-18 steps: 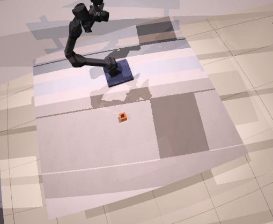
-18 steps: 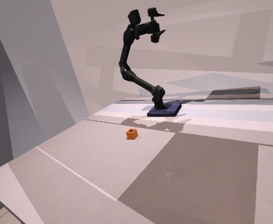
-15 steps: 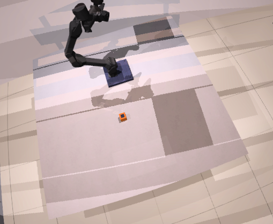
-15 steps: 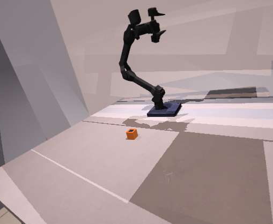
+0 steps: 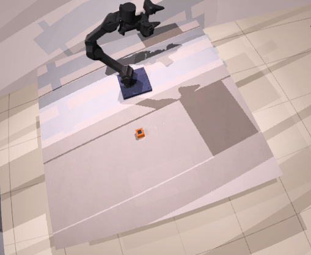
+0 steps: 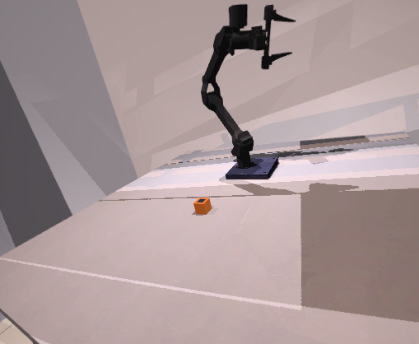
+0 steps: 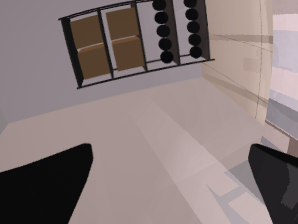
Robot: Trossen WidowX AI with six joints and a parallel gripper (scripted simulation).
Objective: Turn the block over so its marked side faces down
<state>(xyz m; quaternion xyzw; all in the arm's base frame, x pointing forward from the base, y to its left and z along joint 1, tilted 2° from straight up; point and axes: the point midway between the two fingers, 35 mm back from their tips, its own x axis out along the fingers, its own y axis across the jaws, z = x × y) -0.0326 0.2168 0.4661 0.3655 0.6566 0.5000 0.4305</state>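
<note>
- Pale tiles cover the floor (image 5: 291, 46) around a big, flat table (image 5: 113, 183) with light and dark patches on it.
- My arm (image 6: 216, 99) stands on a dark blue plate (image 6: 268, 166) near the far side of the table.
- My arm bends up high, and my gripper (image 6: 277, 36) is way up in the air, pointing sideways.
- My two fingers (image 6: 282, 18) are spread wide apart. Nothing is between them.
- From my wrist camera, I see my dark fingertips at the bottom corners, far from each other.
- That camera also shows a dark shelf (image 7: 136, 38) on a wall. It has brown boxes (image 7: 107, 39) and black round things (image 7: 162, 30) in it.
- The orange block (image 5: 140, 133) sits on the table, well apart from my gripper and out in front of the blue plate.
- The block's dark blue mark (image 6: 202, 201) faces up.
</note>
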